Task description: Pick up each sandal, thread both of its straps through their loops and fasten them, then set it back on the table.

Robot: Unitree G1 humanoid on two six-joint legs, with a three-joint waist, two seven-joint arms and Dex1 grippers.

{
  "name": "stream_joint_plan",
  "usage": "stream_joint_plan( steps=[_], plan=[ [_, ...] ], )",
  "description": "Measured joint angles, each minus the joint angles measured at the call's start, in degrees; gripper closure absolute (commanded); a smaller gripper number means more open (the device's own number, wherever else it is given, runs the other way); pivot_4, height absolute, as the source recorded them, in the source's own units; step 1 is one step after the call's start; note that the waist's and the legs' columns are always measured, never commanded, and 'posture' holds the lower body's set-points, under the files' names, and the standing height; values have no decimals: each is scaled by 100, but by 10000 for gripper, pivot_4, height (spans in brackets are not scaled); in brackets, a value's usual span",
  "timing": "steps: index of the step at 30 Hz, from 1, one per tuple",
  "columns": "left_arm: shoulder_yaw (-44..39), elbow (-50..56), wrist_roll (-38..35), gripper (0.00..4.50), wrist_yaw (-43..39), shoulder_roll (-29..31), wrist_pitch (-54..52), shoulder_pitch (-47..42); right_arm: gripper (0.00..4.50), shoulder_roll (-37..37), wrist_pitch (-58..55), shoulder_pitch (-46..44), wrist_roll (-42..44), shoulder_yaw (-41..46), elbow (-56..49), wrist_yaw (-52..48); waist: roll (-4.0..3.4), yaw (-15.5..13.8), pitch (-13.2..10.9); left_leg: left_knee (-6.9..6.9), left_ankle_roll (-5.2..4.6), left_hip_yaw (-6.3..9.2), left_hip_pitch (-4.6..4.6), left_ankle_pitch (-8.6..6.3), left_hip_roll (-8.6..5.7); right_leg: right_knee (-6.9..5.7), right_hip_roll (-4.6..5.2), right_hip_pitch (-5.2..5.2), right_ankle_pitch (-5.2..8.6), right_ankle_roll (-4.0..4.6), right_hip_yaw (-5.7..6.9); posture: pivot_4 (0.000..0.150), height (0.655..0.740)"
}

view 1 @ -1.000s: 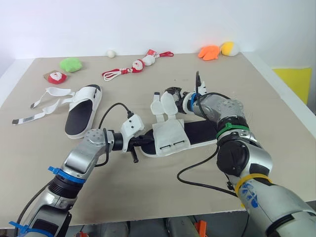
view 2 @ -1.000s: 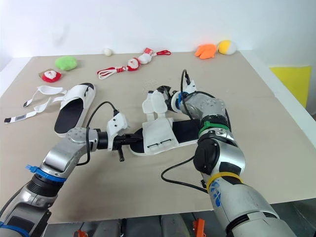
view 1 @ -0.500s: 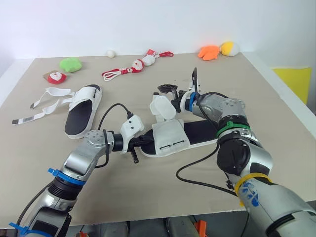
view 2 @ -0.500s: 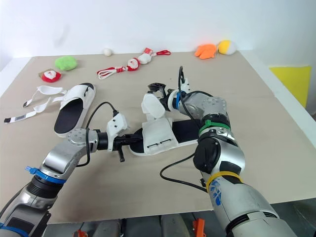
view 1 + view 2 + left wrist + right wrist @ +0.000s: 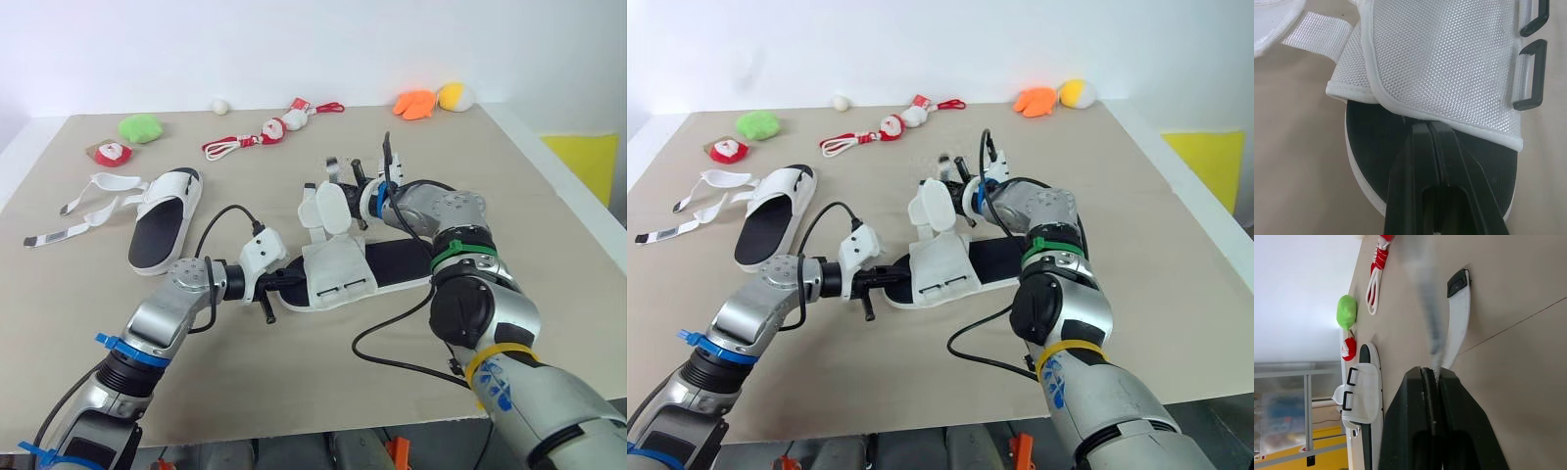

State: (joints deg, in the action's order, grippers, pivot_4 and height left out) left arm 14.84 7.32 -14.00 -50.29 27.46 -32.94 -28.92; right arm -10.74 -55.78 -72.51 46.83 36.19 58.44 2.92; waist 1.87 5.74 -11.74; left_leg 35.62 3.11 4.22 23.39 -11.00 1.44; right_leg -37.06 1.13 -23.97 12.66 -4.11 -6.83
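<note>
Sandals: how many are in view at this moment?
2. One sandal lies at the left of the table, its straps loose. The other sandal is mid-table, with the left gripper at its left end and the right gripper shut on a strap.

A robotics lab or test room. A broad, plain beige table (image 5: 78, 294) stands against a bare white wall (image 5: 294, 49), with a block of bright yellow floor (image 5: 588, 157) beyond its right edge. Unrelated props lie scattered along the far side: a green plush (image 5: 141, 127), an orange plush (image 5: 415, 104), a yellow plush (image 5: 456, 96), a small white ball (image 5: 220, 106) and red-and-white toys on a cord (image 5: 279, 127), with a white sandal (image 5: 165, 217) lying near them on the left.
</note>
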Motion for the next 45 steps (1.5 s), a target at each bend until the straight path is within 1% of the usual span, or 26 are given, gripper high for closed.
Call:
stream_joint_plan(
  steps=[5, 7, 9, 10, 13, 15, 16, 18, 24, 26, 27, 29, 33, 36, 38, 40, 43, 44, 45],
  plan=[
    [0, -26, 0, 45000, -4, -10, 9, -14, 44136, -4, -67, -5, -66, -264, -388, -476, 0, 0, 0, 0, 0, 0, 0, 0, 0, 0, 0, -1, 0, 0, 1, 1500, 7400],
    [0, -52, 0, 45000, -6, -16, 25, -22, 44136, -3, -6, 11, -156, -488, -677, -767, 0, 0, 0, 1, 0, 0, 0, 0, 0, 0, 0, -1, 0, -1, 0, 1500, 7400],
    [-1, -81, 1, 45000, -6, -36, 46, -27, 44136, 13, 214, 95, -351, -934, -1272, -1285, -1, -1, 0, 0, 0, 1, 0, 0, 0, -1, -1, 0, 0, -2, 2, 1500, 7400],
    [-2, -91, 1, 45000, -6, -42, 48, -28, 44136, 23, 250, 111, -376, -996, -1386, -1380, -1, -1, 0, 1, 0, 1, 0, 0, 1, -1, -1, -1, 0, -2, 2, 1500, 7400],
    [-5, -128, 4, 45000, 4, -83, 52, -49, 44136, 47, 802, 593, -763, -1855, -2535, -2277, -1, -3, 0, 0, 0, 2, 0, 0, 1, -1, 0, -1, 1, -5, 4, 1500, 7400],
    [-4, -158, 5, 45000, 11, -110, 56, -63, 44136, 37, 1106, 833, -963, -2266, -2993, -2698, -1, -2, 0, -1, 1, 2, 1, 0, 1, -1, 0, -4, 1, -6, 4, 1500, 7400],
    [-2, -161, 5, 45000, 12, -119, 57, -68, 44136, -48, 1407, 1062, -1151, -2650, -3442, -3119, -1, -5, 0, -1, 1, 3, 2, 0, 2, -1, 0, -5, 1, -7, 6, 1500, 7400],
    [-4, -168, 6, 45000, 13, -119, 57, -75, 44136, -185, 1830, 1315, -1374, -3055, -3949, -3673, -2, -3, 0, -3, 1, 3, 4, 0, 2, -2, 0, -8, 2, -8, 6, 1500, 7400],
    [-77, -178, 9, 45000, -25, -110, 84, -117, 44136, -623, 3362, 2172, -1862, -3897, -5418, -5341, -1, -19, 0, -5, 1, 5, 3, 0, 5, -3, 0, -8, 5, -12, 12, 1500, 7400],
    [-66, -204, 11, 45000, -31, -108, 118, -124, 44136, -816, 3927, 2463, -2068, -4140, -5674, -5859, -1, -22, 0, -3, 2, 5, 3, 0, 5, -2, 1, -6, 5, -12, 12, 1500, 7400],
    [-65, -220, 12, 45000, -35, -106, 130, -123, 44136, -896, 4170, 2582, -2150, -4238, -5724, -6071, -1, -23, 0, -3, 2, 5, 1, 0, 5, -2, 1, -5, 5, -12, 13, 1500, 7400],
    [-51, -248, 37, 45000, -49, -101, 133, -125, 44136, -1086, 5098, 2915, -2473, -4466, -5663, -6665, 0, -22, 0, -2, 2, 5, -1, 0, 5, -2, 0, -5, 4, -11, 13, 1500, 7400],
    [-50, -287, 52, 45000, -111, -70, 137, -126, 44136, -1266, 6774, 3005, -2927, -4620, -5010, -7487, 0, -18, 0, -2, 3, 4, -6, 1, 8, -4, -2, -3, 3, -10, 13, 1500, 7400],
    [-51, -283, 52, 45000, -138, -60, 136, -125, 44136, -1288, 7565, 2998, -2984, -4673, -4650, -7899, 0, -18, 0, -4, 3, 5, -7, 1, 10, -4, -3, -2, 4, -10, 14, 1500, 7400],
    [-43, -257, 51, 45000, -150, -42, 127, -116, 44136, -1399, 8516, 2990, -3047, -4791, -4342, -8392, 0, -19, 0, -4, 3, 5, -7, 1, 10, -4, -3, 0, 4, -10, 14, 1500, 7400],
    [-39, -218, 50, 45000, -160, 5, 122, -98, 44136, -1514, 9238, 2986, -3069, -4891, -4128, -8769, 0, -19, 0, -4, 3, 5, -8, 0, 10, -3, -2, 2, 4, -10, 13, 1500, 7400],
    [-21, -205, 48, 45000, -167, 13, 113, -93, 44136, -1614, 10318, 2961, -3070, -5114, -3710, -9146, 0, -19, 0, -3, 4, 5, -18, 1, 10, -5, -2, 9, 3, -8, 13, 1500, 7400],
    [-16, -198, 48, 45000, -162, 14, 107, -92, 44136, -1643, 10526, 2946, -3074, -5180, -3605, -9172, 0, -19, 0, -3, 4, 5, -20, 1, 10, -5, -2, 10, 2, -7, 13, 1500, 7400],
    [-13, -183, 48, 45000, -151, 16, 73, -91, 37799, -1652, 10906, 2872, -3099, -5246, -3379, -9196, 0, -16, 0, -1, 6, 4, -23, 2, 10, -6, -2, 12, -1, -1, 13, 1500, 7400]
  ],
)
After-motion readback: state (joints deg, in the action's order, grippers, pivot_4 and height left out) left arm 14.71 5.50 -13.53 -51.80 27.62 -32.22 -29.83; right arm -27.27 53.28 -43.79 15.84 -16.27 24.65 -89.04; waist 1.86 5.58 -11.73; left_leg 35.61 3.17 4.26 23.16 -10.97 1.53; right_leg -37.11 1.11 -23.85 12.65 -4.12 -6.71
